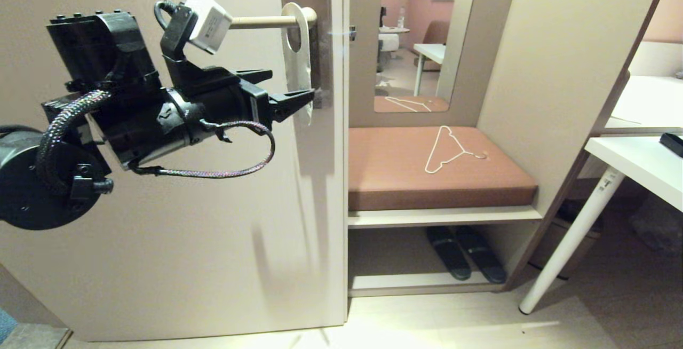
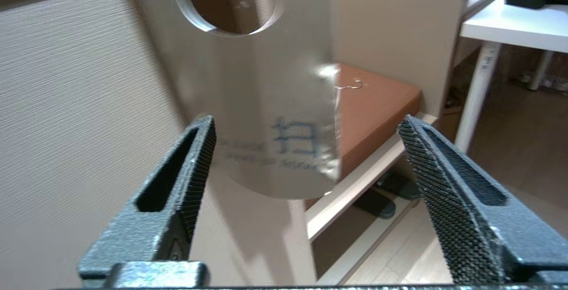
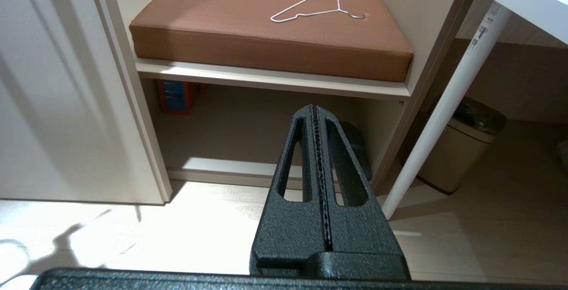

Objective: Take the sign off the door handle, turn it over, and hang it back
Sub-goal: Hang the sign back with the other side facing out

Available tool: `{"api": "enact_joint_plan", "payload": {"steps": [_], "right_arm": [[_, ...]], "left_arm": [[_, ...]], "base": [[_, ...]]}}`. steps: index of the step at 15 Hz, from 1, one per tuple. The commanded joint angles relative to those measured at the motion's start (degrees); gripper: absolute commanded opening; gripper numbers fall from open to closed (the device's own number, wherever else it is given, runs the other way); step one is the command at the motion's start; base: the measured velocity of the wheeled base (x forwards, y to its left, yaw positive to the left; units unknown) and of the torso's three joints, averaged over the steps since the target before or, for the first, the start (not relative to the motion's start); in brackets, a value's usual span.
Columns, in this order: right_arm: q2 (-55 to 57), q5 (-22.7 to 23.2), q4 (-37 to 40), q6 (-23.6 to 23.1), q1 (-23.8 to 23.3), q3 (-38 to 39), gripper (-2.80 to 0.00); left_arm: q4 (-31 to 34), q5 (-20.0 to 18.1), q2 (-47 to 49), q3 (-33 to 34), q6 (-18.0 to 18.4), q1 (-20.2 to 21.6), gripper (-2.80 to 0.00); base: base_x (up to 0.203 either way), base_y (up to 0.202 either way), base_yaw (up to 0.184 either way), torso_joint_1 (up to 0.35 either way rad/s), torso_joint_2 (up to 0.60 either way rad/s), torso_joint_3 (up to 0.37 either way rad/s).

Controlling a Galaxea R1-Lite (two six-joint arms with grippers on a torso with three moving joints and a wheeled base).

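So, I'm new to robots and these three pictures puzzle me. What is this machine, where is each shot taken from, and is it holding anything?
It is a two-armed robot facing a door. The head camera looks forward and down. Its left gripper is open beside the sign, which hangs white side out on the door handle; nothing is held. The left wrist camera looks between those fingers at the sign. The right wrist camera shows the right gripper, shut and empty, parked low. A wire hanger lies on the brown cushion.

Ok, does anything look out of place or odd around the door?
Only a thin white wire hanger lying loose on the brown bench cushion. The sign hangs straight on the door handle, white side out.
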Motion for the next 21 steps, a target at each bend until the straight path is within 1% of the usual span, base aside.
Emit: {"api": "enact_joint_plan", "payload": {"steps": [1, 3, 5, 10, 11, 12, 17, 21], "right_arm": [[0.07, 0.02, 0.03, -0.05, 0.07, 0.01, -2.80], [0.07, 0.02, 0.03, -0.05, -0.01, 0.01, -2.80], [0.07, 0.02, 0.03, -0.05, -0.02, 0.01, -2.80], [0.07, 0.02, 0.03, -0.05, 0.01, 0.01, -2.80], [0.07, 0.02, 0.03, -0.05, -0.02, 0.01, -2.80], [0.07, 0.02, 0.03, -0.05, 0.03, 0.01, -2.80], [0.07, 0.02, 0.03, -0.05, 0.07, 0.01, -2.80], [0.07, 0.02, 0.03, -0.05, 0.07, 0.01, -2.80]], "left_arm": [[-0.20, -0.13, -2.57, 1.66, -0.04, 1.93, 0.00], [-0.20, -0.21, -4.07, 3.27, -0.06, 4.74, 0.00], [-0.20, -0.33, -5.30, 4.44, -0.06, 6.45, 0.00], [-0.41, -0.30, -5.64, 4.36, -0.06, 5.97, 0.00], [-1.17, -0.38, -5.47, 4.36, -0.06, 5.79, -2.80], [-2.23, -0.39, -5.23, 4.36, -0.06, 5.40, -2.80], [-2.47, -0.42, -4.65, 4.27, -0.15, 4.62, -2.80], [-3.38, -0.42, -1.38, 3.19, -0.07, 3.82, -2.80]], "base": [[0.000, 0.000, 0.000, 0.000, 0.00, 0.000], [0.000, 0.000, 0.000, 0.000, 0.00, 0.000], [0.000, 0.000, 0.000, 0.000, 0.00, 0.000], [0.000, 0.000, 0.000, 0.000, 0.00, 0.000], [0.000, 0.000, 0.000, 0.000, 0.00, 0.000], [0.000, 0.000, 0.000, 0.000, 0.00, 0.000], [0.000, 0.000, 0.000, 0.000, 0.00, 0.000], [0.000, 0.000, 0.000, 0.000, 0.00, 0.000]]}}
